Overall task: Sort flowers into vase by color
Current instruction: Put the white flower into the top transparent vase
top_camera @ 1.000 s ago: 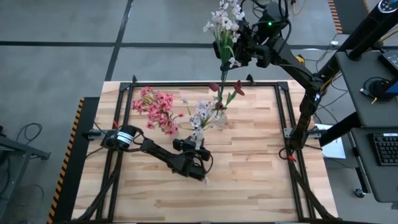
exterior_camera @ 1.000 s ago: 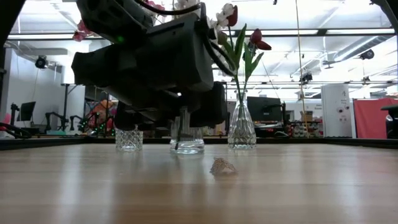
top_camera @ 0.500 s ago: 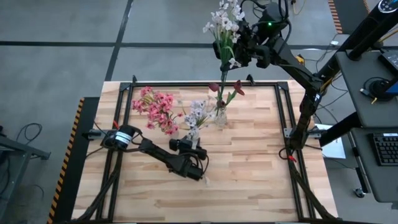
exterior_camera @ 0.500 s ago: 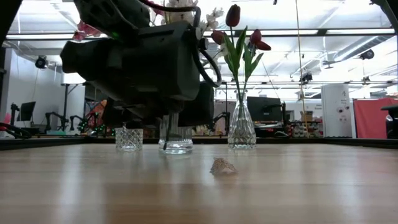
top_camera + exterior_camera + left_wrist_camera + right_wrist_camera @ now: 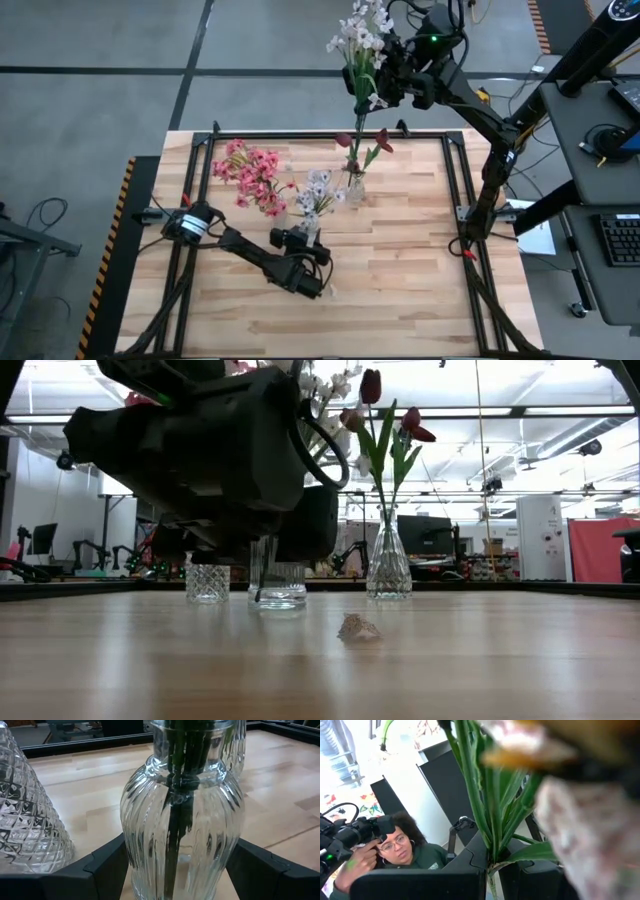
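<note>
On the table, middle: left gripper [image 5: 303, 238] – fingers [image 5: 105, 865] spread wide on either side of a ribbed glass vase [image 5: 182, 820], touching it or nearly so
Ribbed vase: holds green stalks with small white-lilac flowers [image 5: 318, 188]
Beside it: a cut-glass vase [image 5: 27, 815] with pink flowers [image 5: 252, 175]; a slim vase [image 5: 389, 565] with dark red tulips [image 5: 372, 385]
Above the far edge: right gripper [image 5: 385, 75] – closed on a white flower stem [image 5: 357, 45], held high
Beyond the table: a person [image 5: 402, 850]
</note>
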